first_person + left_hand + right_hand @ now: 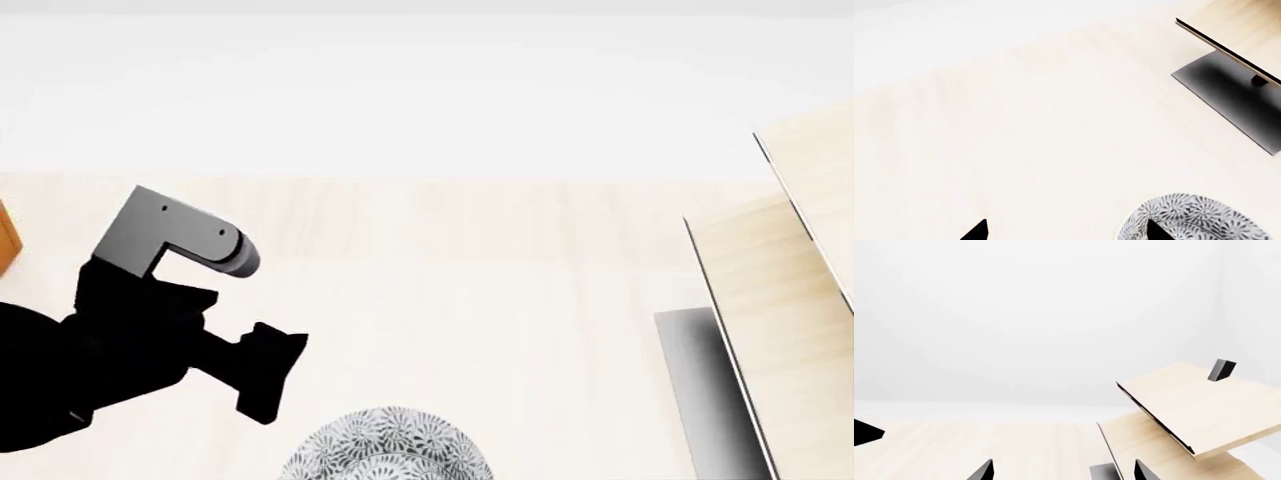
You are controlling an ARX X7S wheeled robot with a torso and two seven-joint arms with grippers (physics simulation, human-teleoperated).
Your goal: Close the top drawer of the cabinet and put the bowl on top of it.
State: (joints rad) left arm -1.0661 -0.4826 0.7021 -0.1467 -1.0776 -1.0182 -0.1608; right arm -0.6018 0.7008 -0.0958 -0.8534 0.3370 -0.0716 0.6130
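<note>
The bowl (387, 452), white with a fine grey floral pattern, stands on the pale table (441, 250) at the bottom edge of the head view. My left gripper (274, 375) hangs just left of the bowl and above it. In the left wrist view the left gripper (1067, 231) is open, with one fingertip (1157, 233) in front of the bowl (1201, 220) and bare table between the tips. The right gripper (1064, 471) is open and holds nothing. Only an orange-brown sliver of the cabinet (6, 240) shows at the far left. The top drawer is out of view.
A pale wood slanted rack (787, 300) on a black base (694, 380) stands at the right of the table. The rack (1187, 410) also lies ahead of the right gripper, and its base (1234, 95) shows in the left wrist view. A white wall lies behind.
</note>
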